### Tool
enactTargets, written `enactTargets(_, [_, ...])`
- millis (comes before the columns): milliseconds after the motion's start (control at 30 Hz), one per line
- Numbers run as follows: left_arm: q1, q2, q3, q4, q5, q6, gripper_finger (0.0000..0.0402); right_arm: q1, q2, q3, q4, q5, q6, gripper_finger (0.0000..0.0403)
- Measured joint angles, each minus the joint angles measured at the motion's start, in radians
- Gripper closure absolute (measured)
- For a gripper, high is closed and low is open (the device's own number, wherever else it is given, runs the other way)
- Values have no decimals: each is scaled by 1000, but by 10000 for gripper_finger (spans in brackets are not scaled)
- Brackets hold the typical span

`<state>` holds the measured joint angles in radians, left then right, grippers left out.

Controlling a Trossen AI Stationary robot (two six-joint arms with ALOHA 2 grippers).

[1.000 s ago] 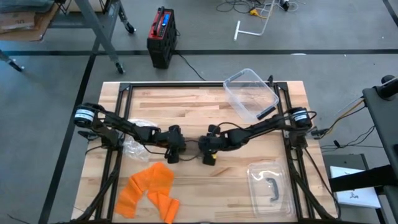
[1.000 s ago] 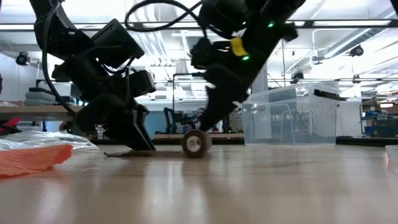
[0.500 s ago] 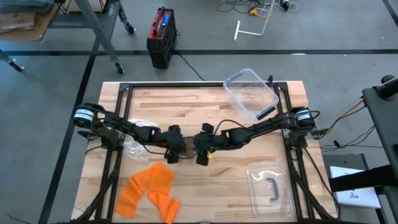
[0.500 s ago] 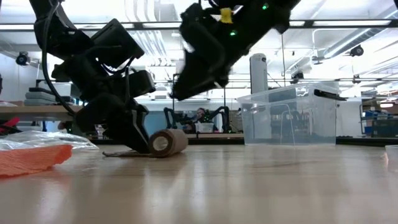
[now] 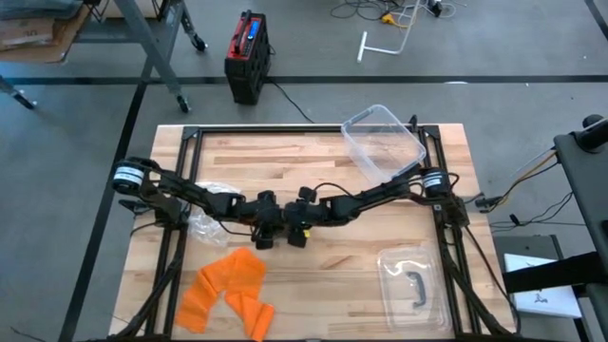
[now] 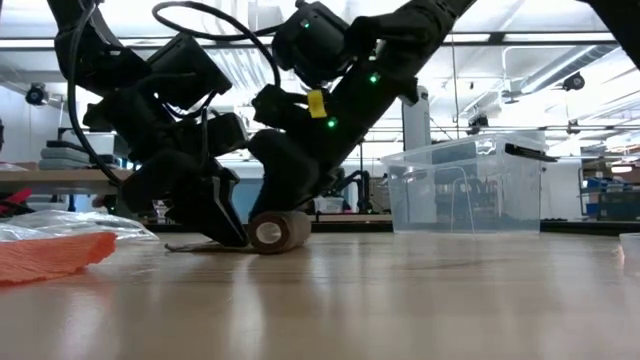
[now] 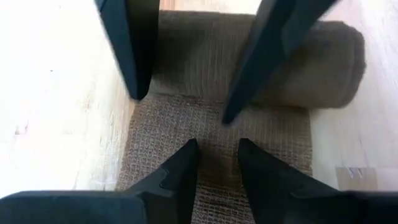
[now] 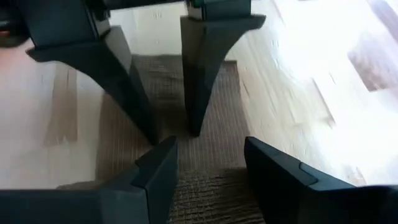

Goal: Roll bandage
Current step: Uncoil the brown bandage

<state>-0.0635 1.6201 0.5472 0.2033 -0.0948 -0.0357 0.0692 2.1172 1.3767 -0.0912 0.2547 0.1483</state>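
We see both arms reaching inward low over the middle of the high view, their wrists almost meeting just left of centre. The left gripper (image 5: 269, 231) points down with its fingers (image 7: 180, 171) narrowly parted. The right gripper (image 5: 296, 232) faces it, tilted, its fingers (image 8: 158, 168) standing wider apart.

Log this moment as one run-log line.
left hand: pinning bandage tail | right hand: open, over roll | step: rolling
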Motion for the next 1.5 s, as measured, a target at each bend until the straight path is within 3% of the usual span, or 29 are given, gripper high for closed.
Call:
enactTargets(400, [0, -3, -1, -27, 0, -1, 289, 40, -103, -9, -397, -11, 26, 220])
enactTargets(700, [0, -31, 1, -12, 0, 0, 282, 40, -99, -21, -318, -11, 10, 220])
enactTargets(1067, [0, -32, 112, 29, 19, 71, 280, 35, -99, -23, -298, -15, 5, 220])
enactTargets(1500, [-1, 176, 78, 325, 36, 68, 294, 35, -97, -24, -288, -11, 4, 220])
